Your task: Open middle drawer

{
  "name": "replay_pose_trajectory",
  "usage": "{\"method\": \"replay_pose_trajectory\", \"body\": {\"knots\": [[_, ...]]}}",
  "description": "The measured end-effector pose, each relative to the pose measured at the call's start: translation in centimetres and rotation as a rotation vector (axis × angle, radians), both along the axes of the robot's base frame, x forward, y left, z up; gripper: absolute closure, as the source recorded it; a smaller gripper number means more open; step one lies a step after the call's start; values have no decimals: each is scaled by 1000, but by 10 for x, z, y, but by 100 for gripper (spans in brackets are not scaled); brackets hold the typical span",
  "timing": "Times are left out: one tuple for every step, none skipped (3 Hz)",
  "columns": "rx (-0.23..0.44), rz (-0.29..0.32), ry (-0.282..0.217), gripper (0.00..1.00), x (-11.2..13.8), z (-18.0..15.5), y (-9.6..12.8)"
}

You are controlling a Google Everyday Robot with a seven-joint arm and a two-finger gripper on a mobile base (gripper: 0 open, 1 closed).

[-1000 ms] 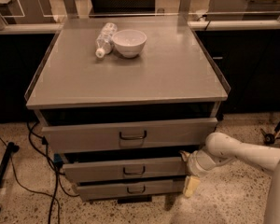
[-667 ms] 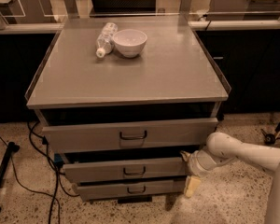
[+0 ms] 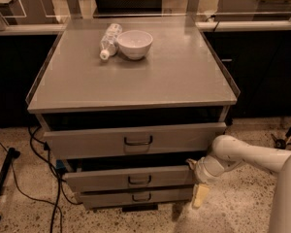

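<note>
1. Middle drawer (image 3: 102, 178) right under top drawer (image 3: 87, 142), long side going left to right
2. Gripper (image 3: 198, 181) under top drawer's right end, handle (image 3: 139, 180) away to its left
3. Spread or pressed together: spread

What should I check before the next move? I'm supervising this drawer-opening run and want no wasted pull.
1. Gripper at drawer height: ok. The gripper sits by the right end of the middle drawer.
2. Gripper on the handle: not ok. The centre loop is free.
3. Grip closure: not closed.
4. Cables out of the pull path: ok. They lie on the floor left of the cabinet.
5. Bowl and bottle safe from jolts: ok. Both sit far back on the cabinet top.
</note>
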State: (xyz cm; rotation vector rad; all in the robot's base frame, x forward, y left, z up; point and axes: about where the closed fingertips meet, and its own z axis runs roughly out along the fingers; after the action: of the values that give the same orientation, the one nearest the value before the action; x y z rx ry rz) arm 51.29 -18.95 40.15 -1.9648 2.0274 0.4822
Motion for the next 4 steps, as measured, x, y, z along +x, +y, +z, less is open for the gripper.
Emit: {"method": "replay_pose_trajectory", "body": {"knots": [[-18, 23, 67, 0, -15, 3, 2], [-18, 23, 67, 0, -15, 4, 2], [-40, 46, 143, 0, -40, 12, 2], [-68, 66, 225, 0, -66, 24, -1]]}}
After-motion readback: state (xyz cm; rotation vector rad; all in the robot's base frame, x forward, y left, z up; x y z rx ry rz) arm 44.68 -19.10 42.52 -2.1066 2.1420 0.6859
